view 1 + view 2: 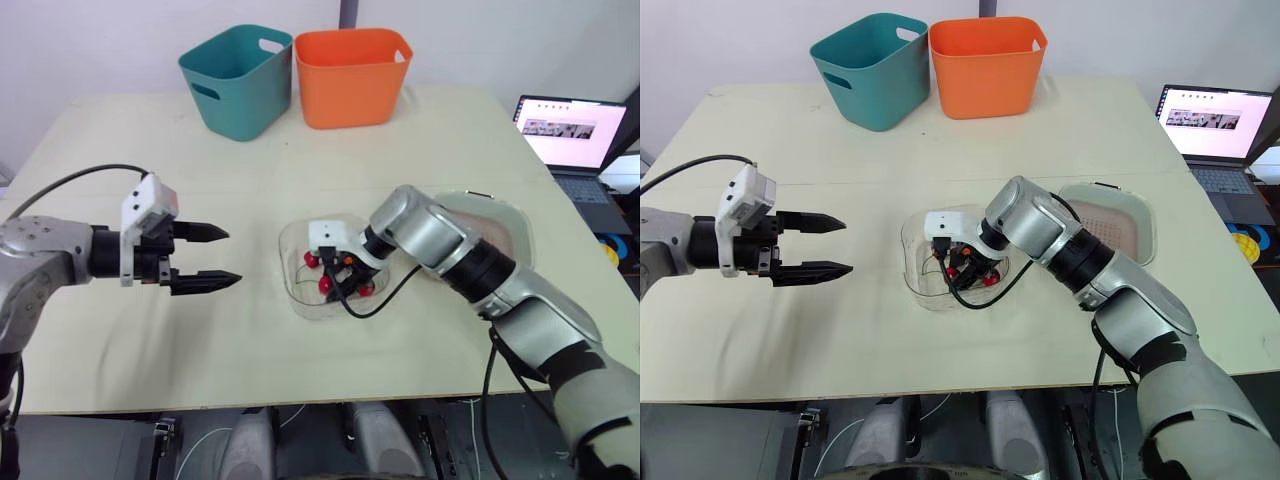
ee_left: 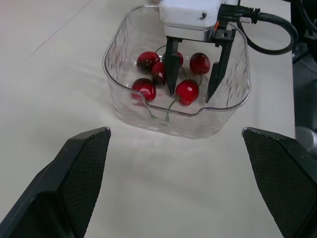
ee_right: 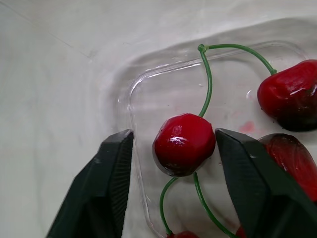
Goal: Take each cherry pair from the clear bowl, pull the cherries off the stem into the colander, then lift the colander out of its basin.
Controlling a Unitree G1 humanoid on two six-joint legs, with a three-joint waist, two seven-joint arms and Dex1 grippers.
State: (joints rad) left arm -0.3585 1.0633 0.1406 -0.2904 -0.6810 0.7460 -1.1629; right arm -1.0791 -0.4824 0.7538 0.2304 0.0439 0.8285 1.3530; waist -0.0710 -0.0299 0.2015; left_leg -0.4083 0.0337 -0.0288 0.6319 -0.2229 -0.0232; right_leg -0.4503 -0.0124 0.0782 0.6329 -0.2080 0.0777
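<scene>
The right gripper (image 2: 190,95) reaches into the clear bowl (image 2: 119,94) on the surface (image 1: 150,380), fingers spread either side of one cherry (image 3: 184,144). It looks light, glossy and probably slippery (its thin stem (image 3: 207,79) likely bends easily), so a gentle pinch across the round middle suits. The left gripper (image 1: 231,256) hovers nearby, fingers spread.

Glossy cherries (image 3: 184,144); clear plastic bowl (image 2: 198,124); matt table (image 1: 420,150).
</scene>
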